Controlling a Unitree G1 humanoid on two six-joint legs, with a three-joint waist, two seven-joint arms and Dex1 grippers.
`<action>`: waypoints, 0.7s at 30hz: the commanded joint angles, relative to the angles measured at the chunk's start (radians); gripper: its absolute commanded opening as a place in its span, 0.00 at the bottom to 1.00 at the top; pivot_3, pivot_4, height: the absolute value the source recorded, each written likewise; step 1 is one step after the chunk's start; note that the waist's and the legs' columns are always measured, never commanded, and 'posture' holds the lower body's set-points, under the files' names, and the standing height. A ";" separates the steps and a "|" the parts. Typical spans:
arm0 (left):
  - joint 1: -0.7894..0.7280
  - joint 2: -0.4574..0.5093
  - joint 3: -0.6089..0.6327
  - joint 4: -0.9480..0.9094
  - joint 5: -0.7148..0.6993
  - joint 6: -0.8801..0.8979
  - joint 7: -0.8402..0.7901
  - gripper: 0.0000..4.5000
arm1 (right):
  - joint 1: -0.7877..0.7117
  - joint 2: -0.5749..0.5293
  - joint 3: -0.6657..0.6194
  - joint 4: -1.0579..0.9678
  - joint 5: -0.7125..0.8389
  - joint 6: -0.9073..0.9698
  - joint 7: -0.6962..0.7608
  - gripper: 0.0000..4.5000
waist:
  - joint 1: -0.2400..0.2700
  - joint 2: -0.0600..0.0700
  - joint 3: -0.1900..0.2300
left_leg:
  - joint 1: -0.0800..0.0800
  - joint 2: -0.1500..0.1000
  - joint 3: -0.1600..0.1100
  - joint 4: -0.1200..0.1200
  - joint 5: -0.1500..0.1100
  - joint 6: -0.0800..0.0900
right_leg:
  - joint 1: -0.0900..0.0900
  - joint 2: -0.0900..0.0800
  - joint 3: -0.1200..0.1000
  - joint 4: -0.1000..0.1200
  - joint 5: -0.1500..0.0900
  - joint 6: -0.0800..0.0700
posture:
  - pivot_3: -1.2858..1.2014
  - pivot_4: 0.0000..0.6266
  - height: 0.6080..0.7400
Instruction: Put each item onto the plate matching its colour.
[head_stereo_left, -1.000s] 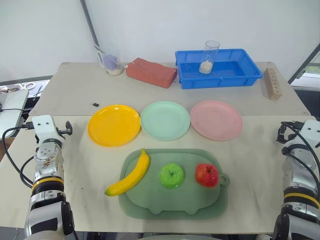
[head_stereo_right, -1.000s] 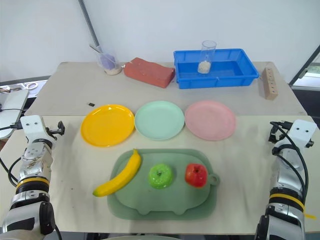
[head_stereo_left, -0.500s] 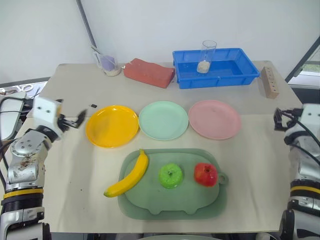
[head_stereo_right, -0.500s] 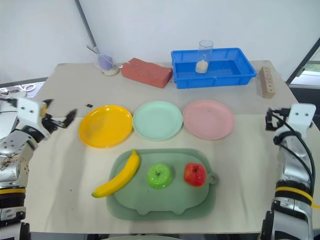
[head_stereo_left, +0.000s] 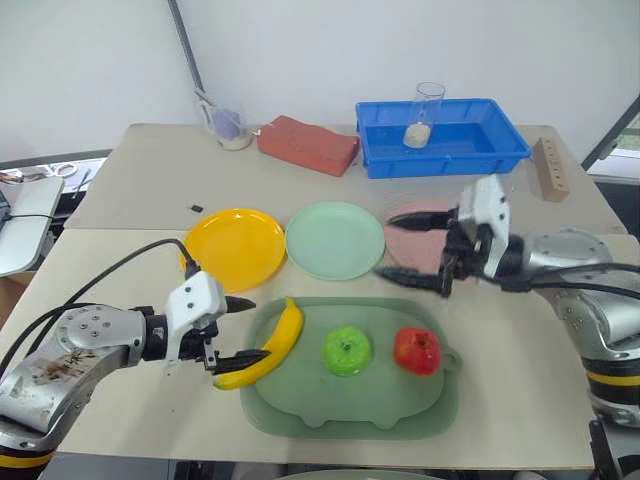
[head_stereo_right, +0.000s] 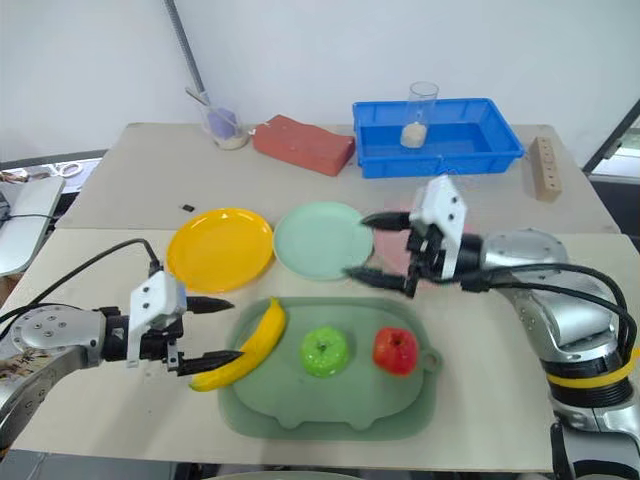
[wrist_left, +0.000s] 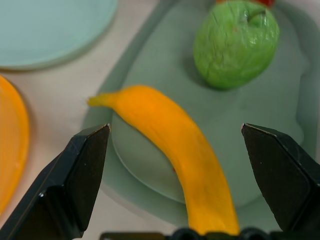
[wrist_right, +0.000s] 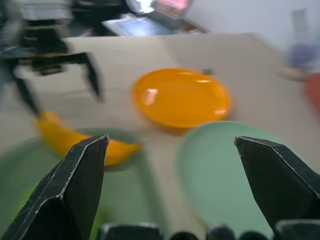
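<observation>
Left gripper (head_stereo_left: 238, 328), wide open and empty, hovers above and left of the banana at the pig board's (head_stereo_left: 350, 415) nine o'clock edge. Right gripper (head_stereo_left: 415, 250), also spread and empty, hovers at the red fruit's (head_stereo_left: 416, 350) twelve o'clock. Closing off-centre could roll the banana away.

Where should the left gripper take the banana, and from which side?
Probably mid-body of the banana, across its narrow width, from the robot's left, where the open left gripper is still approaching. It lies flat, mostly on the board, tip overhanging.
</observation>
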 joint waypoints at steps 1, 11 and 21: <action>-0.031 -0.027 -0.088 -0.018 0.070 0.001 0.035 1.00 | -0.016 -0.026 0.017 -0.105 0.068 0.071 0.046 1.00 | 0.001 0.000 0.000 | 0.000 0.000 0.000 0.000 0.000 0.000 | 0.000 0.000 0.000 -0.001 0.000 0.000 | 0.52 0.24 1.00; -0.076 -0.100 -0.268 0.031 0.255 -0.044 0.074 0.88 | -0.056 -0.045 0.024 -0.208 0.128 0.163 0.053 1.00 | 0.006 -0.001 0.000 | -0.007 0.001 -0.001 0.001 0.003 0.008 | -0.005 0.001 -0.001 -0.004 0.006 0.005 | 0.52 0.24 1.00; -0.098 -0.111 -0.185 0.112 0.274 -0.121 0.055 0.26 | -0.088 -0.018 0.015 -0.180 0.121 0.159 0.011 1.00 | 0.009 -0.001 0.000 | -0.007 0.001 -0.001 0.001 0.004 0.009 | -0.007 0.001 -0.001 -0.004 0.007 0.003 | 0.52 0.24 1.00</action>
